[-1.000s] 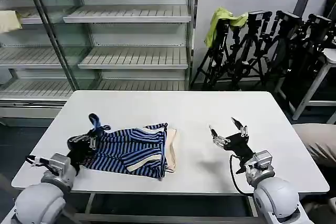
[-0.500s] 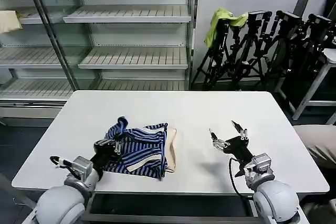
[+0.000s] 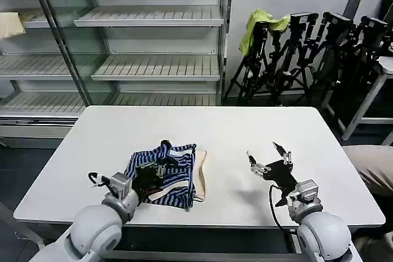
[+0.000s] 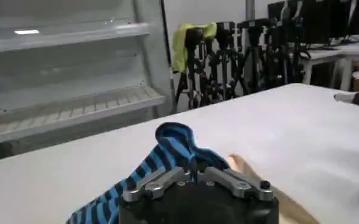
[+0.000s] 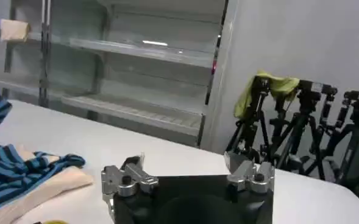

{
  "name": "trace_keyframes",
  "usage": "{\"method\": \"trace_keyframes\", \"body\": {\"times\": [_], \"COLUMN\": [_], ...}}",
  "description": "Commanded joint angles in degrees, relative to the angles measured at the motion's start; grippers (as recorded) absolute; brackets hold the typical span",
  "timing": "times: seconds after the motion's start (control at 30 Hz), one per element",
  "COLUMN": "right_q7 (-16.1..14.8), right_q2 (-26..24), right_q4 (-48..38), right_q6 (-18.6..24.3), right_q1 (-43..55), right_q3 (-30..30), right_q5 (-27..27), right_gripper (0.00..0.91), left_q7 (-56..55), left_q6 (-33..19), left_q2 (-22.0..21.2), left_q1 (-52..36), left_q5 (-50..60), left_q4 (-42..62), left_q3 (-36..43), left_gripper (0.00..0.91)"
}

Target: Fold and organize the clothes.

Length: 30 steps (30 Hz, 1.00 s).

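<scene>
The blue-and-black striped shirt (image 3: pixel 178 173) lies partly folded on the white table (image 3: pixel 202 130), its cream collar and cuffs showing along the right side. My left gripper (image 3: pixel 161 164) is over the shirt's middle, shut on a pinched-up fold of the striped cloth (image 4: pixel 176 143), which stands up between the fingers (image 4: pixel 161 181). My right gripper (image 3: pixel 266 159) hovers open above bare table to the right of the shirt, nothing between its fingers (image 5: pixel 127 176). From the right wrist view the shirt (image 5: pixel 21 173) lies off to the side.
Empty metal shelves (image 3: pixel 153 59) stand behind the table. Black tripods (image 3: pixel 307 53) with a yellow-green cloth (image 3: pixel 261 26) draped on them stand at the back right. A pale beige cloth (image 3: pixel 11 24) lies on a left shelf. Bare tabletop stretches beyond the shirt and under the right gripper.
My left gripper has carried the shirt's left edge rightward, from the table's left side to over the shirt's middle, folding the cloth over itself. The right gripper has stayed in place, open.
</scene>
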Motion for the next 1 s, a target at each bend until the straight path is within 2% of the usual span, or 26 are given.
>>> {"method": "trace_keyframes", "body": {"times": [0.03, 0.37, 0.63, 1.0], "right_q7": [0.0, -0.12, -0.3, -0.32], "right_q2": [0.09, -0.39, -0.43, -0.35], "right_q4": [-0.27, -0.57, -0.39, -0.14], "right_q6": [-0.05, -0.05, 0.14, 0.14], "right_q1": [0.18, 0.28, -0.21, -0.37], "right_q3": [0.14, 0.56, 1.08, 1.25], "right_q5": [-0.06, 0.3, 0.27, 0.32], "right_gripper": [0.907, 0.907, 0.907, 0.907], "left_q7": [-1.83, -1.5, -1.49, -0.9], "left_q6": [0.82, 0.78, 0.8, 0.81], "left_q2": [-0.42, -2.15, -3.68, -3.23], "left_q1": [-10.34, -13.02, -12.37, -11.5], "left_q5": [-5.18, -6.94, -6.33, -6.04], "left_q4": [4.57, 7.31, 8.45, 7.61], "left_q3": [6.2, 10.98, 11.33, 11.18], "left_gripper": [0.01, 0.01, 0.01, 0.01]}}
